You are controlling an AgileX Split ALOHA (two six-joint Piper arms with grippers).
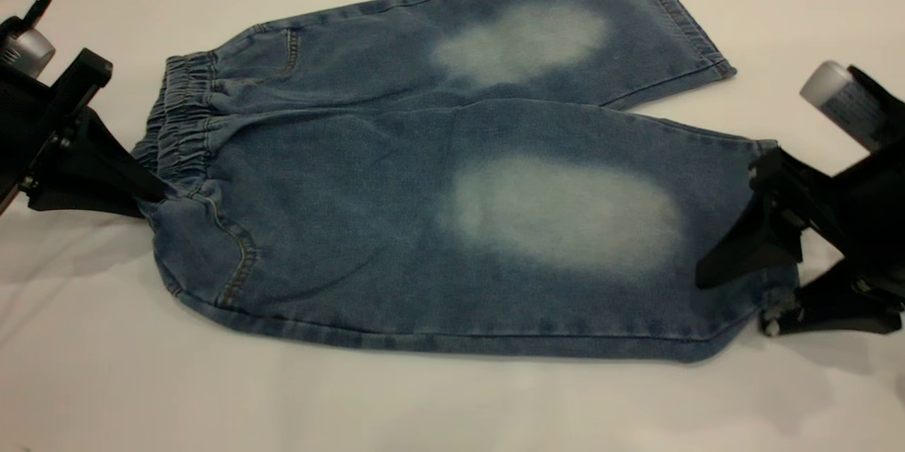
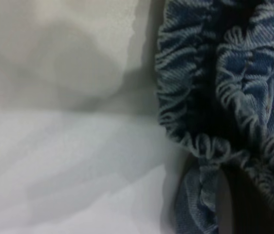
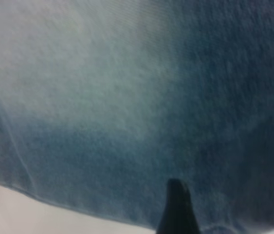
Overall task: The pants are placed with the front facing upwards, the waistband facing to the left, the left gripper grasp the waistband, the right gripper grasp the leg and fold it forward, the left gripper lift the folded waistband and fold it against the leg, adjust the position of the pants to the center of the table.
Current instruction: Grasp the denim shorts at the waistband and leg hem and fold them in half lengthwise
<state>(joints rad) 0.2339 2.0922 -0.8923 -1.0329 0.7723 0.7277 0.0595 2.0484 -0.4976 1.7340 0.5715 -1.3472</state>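
The pants [image 1: 396, 226] look soft and floppy (light denim): left gripper [image 1: 145, 201] pinches the waistband [image 1: 180, 126] at 9 o'clock, right gripper [image 1: 735, 289] straddles the leg [image 1: 565, 226] hem at 3 o'clock.

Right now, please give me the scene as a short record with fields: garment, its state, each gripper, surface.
garment: denim shorts, front up
state: flat, unfolded, both legs spread
waistband: toward the left arm
left gripper: at the waistband's near corner
right gripper: open, fingers straddling the near leg hem
surface: white table
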